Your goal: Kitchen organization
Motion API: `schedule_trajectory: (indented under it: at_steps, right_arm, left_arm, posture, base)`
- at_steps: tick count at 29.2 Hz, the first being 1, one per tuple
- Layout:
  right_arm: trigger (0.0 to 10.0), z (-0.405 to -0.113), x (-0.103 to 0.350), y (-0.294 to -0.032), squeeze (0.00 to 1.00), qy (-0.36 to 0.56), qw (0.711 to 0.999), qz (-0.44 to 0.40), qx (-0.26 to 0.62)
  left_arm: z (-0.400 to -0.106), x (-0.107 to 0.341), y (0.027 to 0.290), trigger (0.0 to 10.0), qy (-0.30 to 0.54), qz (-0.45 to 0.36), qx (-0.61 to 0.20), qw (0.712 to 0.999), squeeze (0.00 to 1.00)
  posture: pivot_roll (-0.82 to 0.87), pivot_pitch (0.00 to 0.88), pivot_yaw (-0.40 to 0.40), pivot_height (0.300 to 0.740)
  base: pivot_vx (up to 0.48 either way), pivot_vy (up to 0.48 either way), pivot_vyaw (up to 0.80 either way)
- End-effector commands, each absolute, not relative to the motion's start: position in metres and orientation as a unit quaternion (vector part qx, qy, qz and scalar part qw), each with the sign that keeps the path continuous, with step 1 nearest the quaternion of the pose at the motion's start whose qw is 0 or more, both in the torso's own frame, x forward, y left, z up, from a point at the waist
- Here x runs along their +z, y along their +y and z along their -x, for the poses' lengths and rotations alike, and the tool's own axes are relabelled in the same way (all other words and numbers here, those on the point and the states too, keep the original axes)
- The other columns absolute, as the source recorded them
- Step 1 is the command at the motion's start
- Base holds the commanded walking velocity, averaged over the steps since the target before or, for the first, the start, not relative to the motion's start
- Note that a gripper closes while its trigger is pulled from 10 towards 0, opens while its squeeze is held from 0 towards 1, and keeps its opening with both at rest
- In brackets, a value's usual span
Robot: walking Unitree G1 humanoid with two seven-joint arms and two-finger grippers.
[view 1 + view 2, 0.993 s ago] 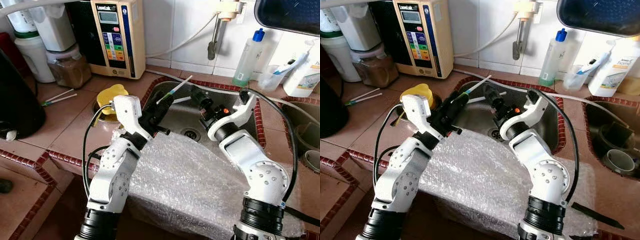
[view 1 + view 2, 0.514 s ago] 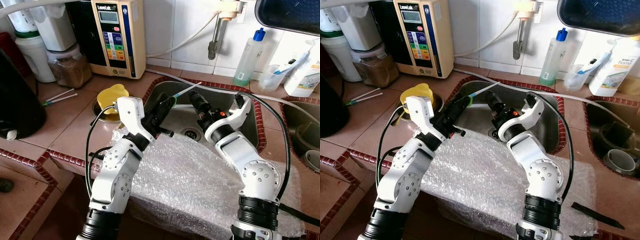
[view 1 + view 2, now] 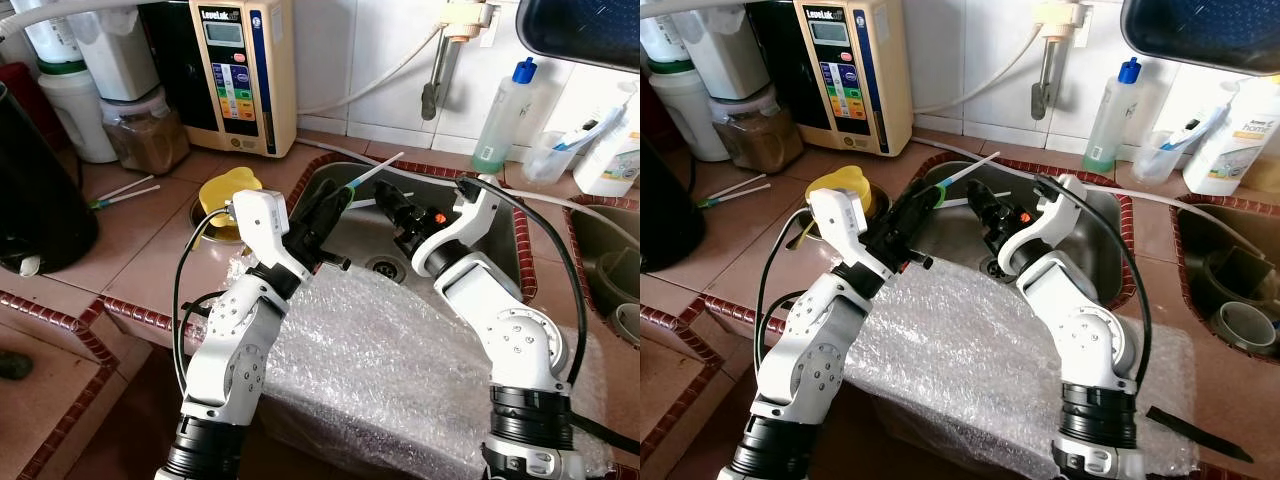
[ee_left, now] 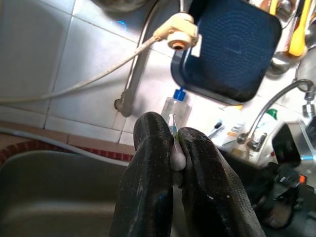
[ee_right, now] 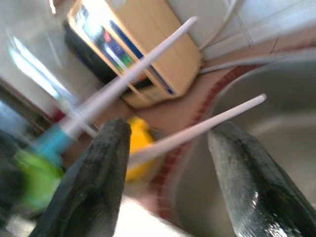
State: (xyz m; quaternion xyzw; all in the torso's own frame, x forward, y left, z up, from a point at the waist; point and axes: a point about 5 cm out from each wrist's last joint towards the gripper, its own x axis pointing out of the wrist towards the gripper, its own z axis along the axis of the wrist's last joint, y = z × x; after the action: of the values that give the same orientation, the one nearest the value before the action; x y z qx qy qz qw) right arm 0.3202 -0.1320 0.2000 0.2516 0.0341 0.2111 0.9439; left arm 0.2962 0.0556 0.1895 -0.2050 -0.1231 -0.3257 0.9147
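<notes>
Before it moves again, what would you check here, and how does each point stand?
1. Left pincer shut on the thin white chopstick with green and blue band: ok.
2. Right pincer open: ok.
3. Second white chopstick lies between the right pincer's fingers, not gripped: ok.
4. Both pincers over the steel sink: ok.
5. Bubble wrap sheet secure on the counter edge: cannot tell.

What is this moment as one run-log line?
left pincer: shut on white stick | right pincer: open, beside it | place: over sink
</notes>
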Motion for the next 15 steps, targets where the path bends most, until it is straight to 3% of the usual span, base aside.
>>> schedule_trajectory:
  at_steps: [1, 7, 8, 9, 15]
  right_arm:
    - [10.0, -0.316, 0.223, -0.142, 0.0, -0.039, 0.966, -0.149, 0.21]
    - [10.0, -0.311, 0.228, -0.147, 0.0, -0.046, 0.968, -0.117, 0.218]
    - [10.0, -0.31, 0.227, -0.148, 0.75, -0.045, 0.967, -0.117, 0.22]
    - [10.0, -0.309, 0.226, -0.149, 1.0, -0.044, 0.967, -0.114, 0.222]
    - [10.0, -0.303, 0.22, -0.145, 1.0, -0.042, 0.961, -0.118, 0.245]
  left_arm:
    - [-0.298, 0.182, 0.061, 0.0, -0.106, 0.194, -0.315, 0.923, 0.0]
    - [-0.3, 0.181, 0.065, 0.0, -0.109, 0.186, -0.305, 0.928, 0.0]
    - [-0.302, 0.181, 0.066, 0.0, -0.112, 0.184, -0.3, 0.929, 0.0]
    - [-0.303, 0.182, 0.068, 0.0, -0.113, 0.182, -0.295, 0.931, 0.0]
    - [-0.308, 0.185, 0.071, 0.0, -0.121, 0.18, -0.281, 0.935, 0.0]
  posture:
    - [-0.02, 0.0, 0.009, 0.74]
    - [-0.03, 0.0, 0.013, 0.74]
    - [-0.03, 0.0, 0.013, 0.74]
    - [-0.03, 0.0, 0.013, 0.74]
    - [-0.03, 0.0, 0.017, 0.74]
  base:
    - [0.0, 0.0, 0.0]
    - [0.0, 0.0, 0.0]
    - [0.0, 0.0, 0.0]
    - [0.0, 0.0, 0.0]
    - [0.0, 0.0, 0.0]
